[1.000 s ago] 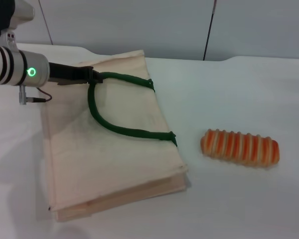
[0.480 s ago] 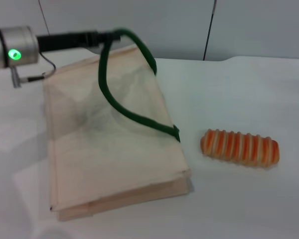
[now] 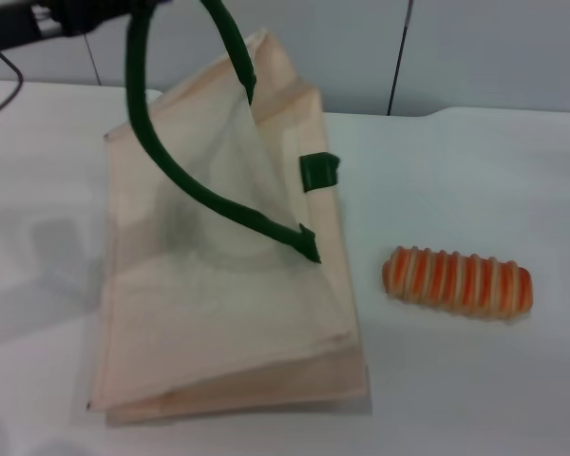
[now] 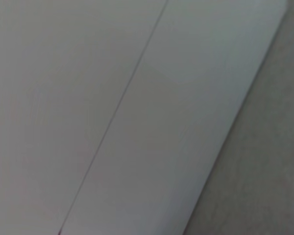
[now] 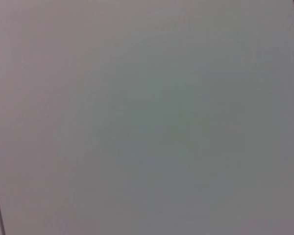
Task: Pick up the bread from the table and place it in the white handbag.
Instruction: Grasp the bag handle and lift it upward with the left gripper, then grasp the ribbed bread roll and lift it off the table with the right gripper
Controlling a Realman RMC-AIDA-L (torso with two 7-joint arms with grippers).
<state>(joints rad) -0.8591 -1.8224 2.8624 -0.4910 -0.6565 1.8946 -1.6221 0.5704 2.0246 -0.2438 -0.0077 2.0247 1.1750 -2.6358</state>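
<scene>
The white handbag [image 3: 218,304] lies on the white table [image 3: 475,171] at the left. Its upper side is pulled up into a tent by one dark green handle [image 3: 171,171]. My left gripper [image 3: 123,11] is at the top left edge of the head view, shut on that handle high above the table. A bit of the other green handle [image 3: 318,171] shows at the bag's right edge. The bread [image 3: 457,282], orange with cream stripes, lies flat on the table to the right of the bag, apart from it. My right gripper is out of view.
A grey panelled wall [image 3: 475,47] stands behind the table. Both wrist views show only plain grey panels [image 4: 137,117] [image 5: 147,117]. Bare tabletop lies around the bread and in front of the bag.
My left gripper has risen and moved toward the top of the view with the green handle. The bag's upper side has lifted from flat into a tent. The bread has not moved.
</scene>
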